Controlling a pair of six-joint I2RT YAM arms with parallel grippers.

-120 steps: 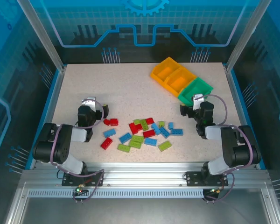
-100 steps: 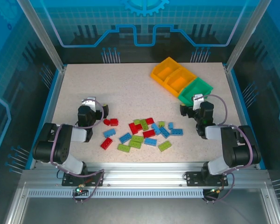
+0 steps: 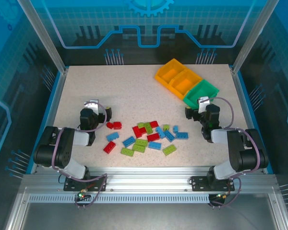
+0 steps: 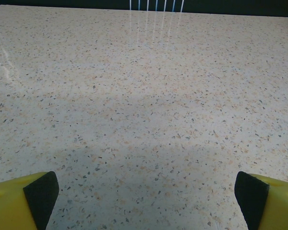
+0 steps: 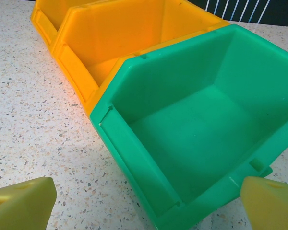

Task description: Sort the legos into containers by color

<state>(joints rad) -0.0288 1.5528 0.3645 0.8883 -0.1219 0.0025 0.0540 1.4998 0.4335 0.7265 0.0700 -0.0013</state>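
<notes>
Left claw (image 4: 145, 191) open, empty, just left of brick pile (image 3: 146, 136); red pair (image 3: 114, 125) nearest. Right claw (image 5: 149, 199) open, empty, right of pile, facing green bin (image 5: 197, 120). Left arm judged nearer.

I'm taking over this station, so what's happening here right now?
Two robot arms are set up to sort legos by color. Nothing is picked up yet: the left gripper and right gripper are both open and empty. The legos lie scattered on the table, and the right gripper faces the empty green bin.

Two orange bins (image 3: 173, 73), one green bin (image 3: 202, 91), roughly twenty legos (image 3: 153, 137)
</notes>
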